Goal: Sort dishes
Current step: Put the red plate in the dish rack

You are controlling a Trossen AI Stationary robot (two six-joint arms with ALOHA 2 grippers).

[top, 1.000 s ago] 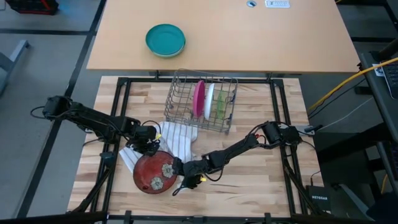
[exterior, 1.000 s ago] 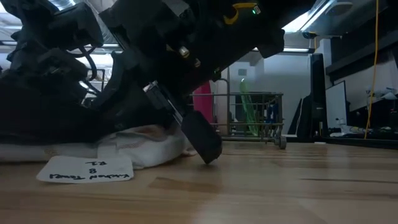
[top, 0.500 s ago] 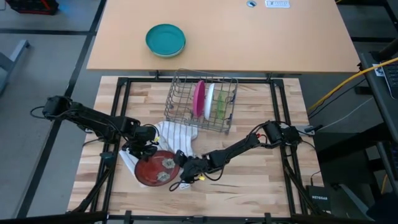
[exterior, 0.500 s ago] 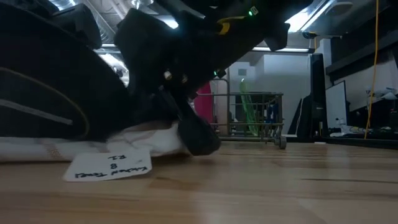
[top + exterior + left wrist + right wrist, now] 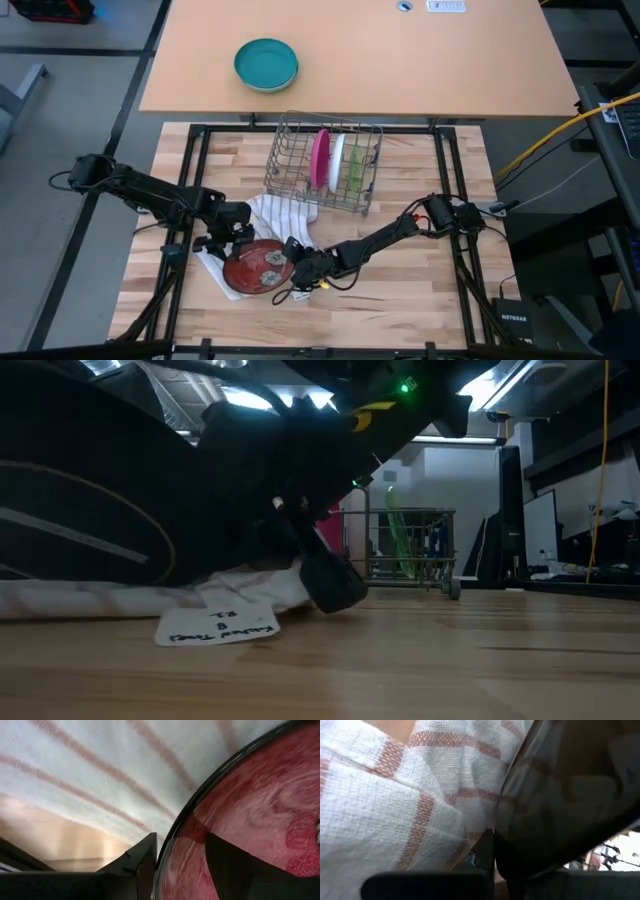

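Clamping the red plate (image 5: pixel 255 268) at its rim, the right gripper (image 5: pixel 292 266) has its fingers pressed together on the edge nearest the right arm. The right wrist view confirms this: the dark plate edge sits pinched between the 2 fingers, with the cloth (image 5: pixel 395 795) directly behind.

The left gripper (image 5: pixel 228 245) stands at the opposite side of the plate. Its fingers (image 5: pixel 135 870) are partly open, 1 on each side of the rim: the left wrist view shows 1 finger outside the rim over the cloth and the other over the plate's marbled red face. Whether they press the rim cannot be told.

The red plate lies between the 2 grippers, partly on the cloth (image 5: pixel 285 217), and appears tilted in the high view. The pink plate (image 5: pixel 319 157) and green plate (image 5: pixel 357 165) stand upright in the rack (image 5: pixel 290 160), beyond both grippers. A teal bowl (image 5: pixel 266 64) rests on the far table, well apart.

The high view alone shows both arms and the full layout. The low view shows a white tag (image 5: pixel 217 627) on the cloth edge, lying on the table below the right gripper; its handwriting is upside down and includes an 8; the rest is not legible. A box at the high view's lower right corner reads NETGEAR (image 5: pixel 520 318).
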